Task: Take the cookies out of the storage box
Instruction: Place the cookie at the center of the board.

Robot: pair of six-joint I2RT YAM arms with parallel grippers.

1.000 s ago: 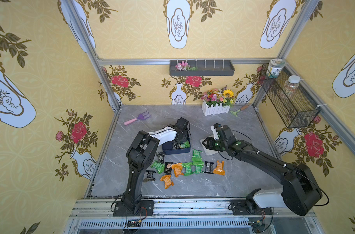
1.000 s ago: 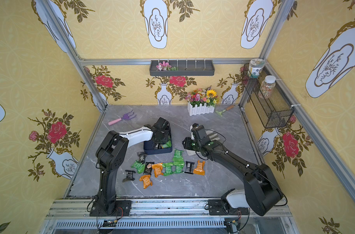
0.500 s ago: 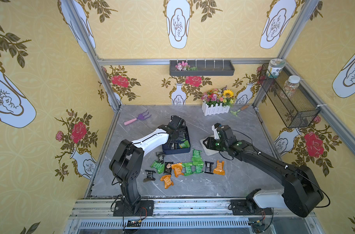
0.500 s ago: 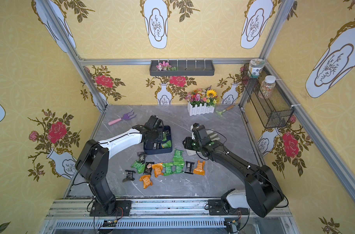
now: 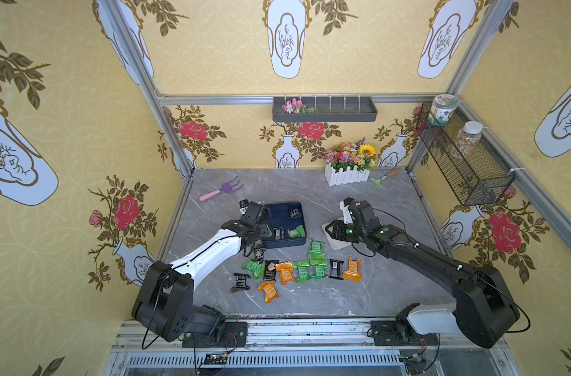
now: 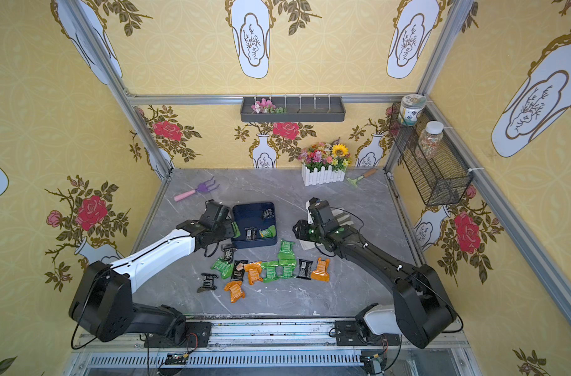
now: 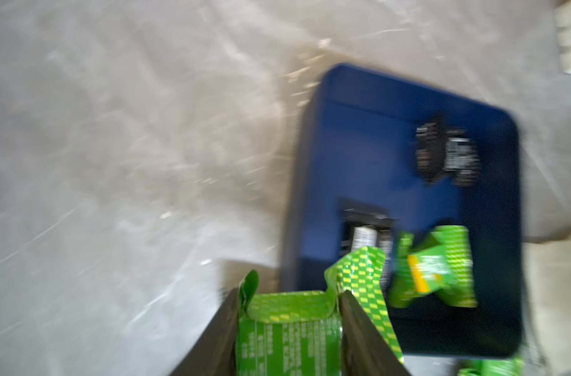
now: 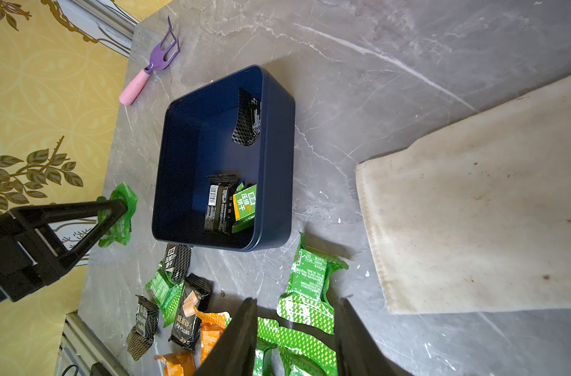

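Left gripper (image 7: 289, 296) has pulled a green packet (image 7: 287, 338) clear of the box (image 5: 282, 218)
Its jaws pinch the packet just left of the box's rim. Three cookies (image 8: 219, 205) remain inside; the others lie in a nearer row. Right gripper (image 8: 297, 302), jaws apart and empty, waits to the right.

Your left arm (image 5: 209, 254), white link between bulky black joints, your right arm (image 5: 424, 257), black with white base link, green wrist lights (image 5: 350, 231), thin black cables (image 5: 391, 215), black wedge fingers (image 8: 235, 341)
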